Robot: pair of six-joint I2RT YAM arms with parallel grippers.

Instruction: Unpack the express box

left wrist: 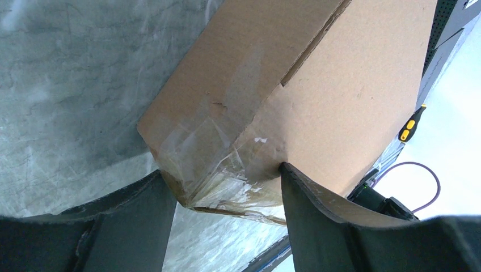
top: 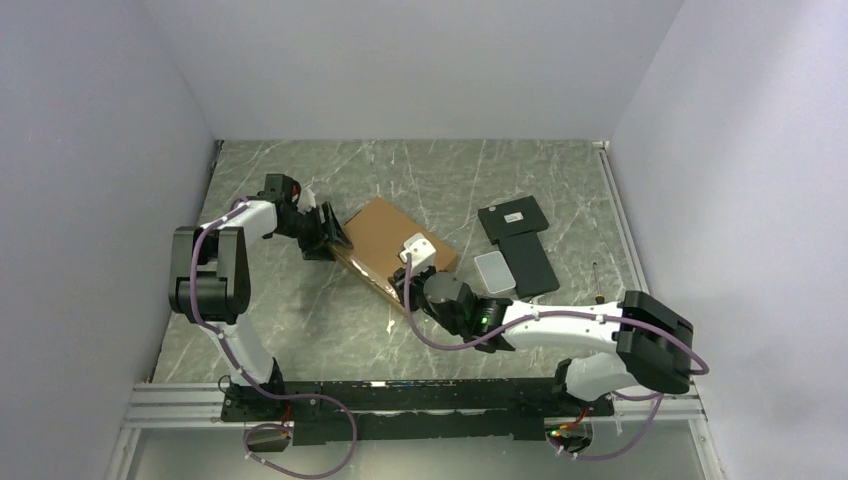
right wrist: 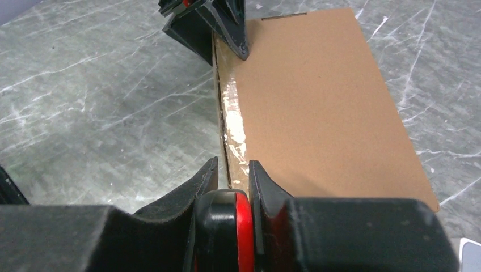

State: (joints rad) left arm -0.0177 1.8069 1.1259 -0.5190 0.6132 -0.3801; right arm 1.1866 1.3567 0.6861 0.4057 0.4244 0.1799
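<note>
The express box (top: 385, 240) is a flat brown cardboard carton lying slantwise mid-table. My left gripper (top: 335, 232) is at its far left corner. In the left wrist view its jaws (left wrist: 224, 175) straddle that taped corner of the box (left wrist: 317, 73), with both fingers touching cardboard. My right gripper (top: 406, 290) is at the box's near corner. In the right wrist view it (right wrist: 232, 170) is shut on the cardboard, with its tips at the taped seam along the box's (right wrist: 323, 96) left edge. The left gripper's fingers (right wrist: 227, 28) show at the far end.
Two black flat boxes (top: 512, 218) (top: 528, 265) lie right of the carton, with a small white tray (top: 493, 270) beside them. A screwdriver (top: 598, 283) lies near the right wall; its yellow handle shows in the left wrist view (left wrist: 411, 122). Walls enclose three sides.
</note>
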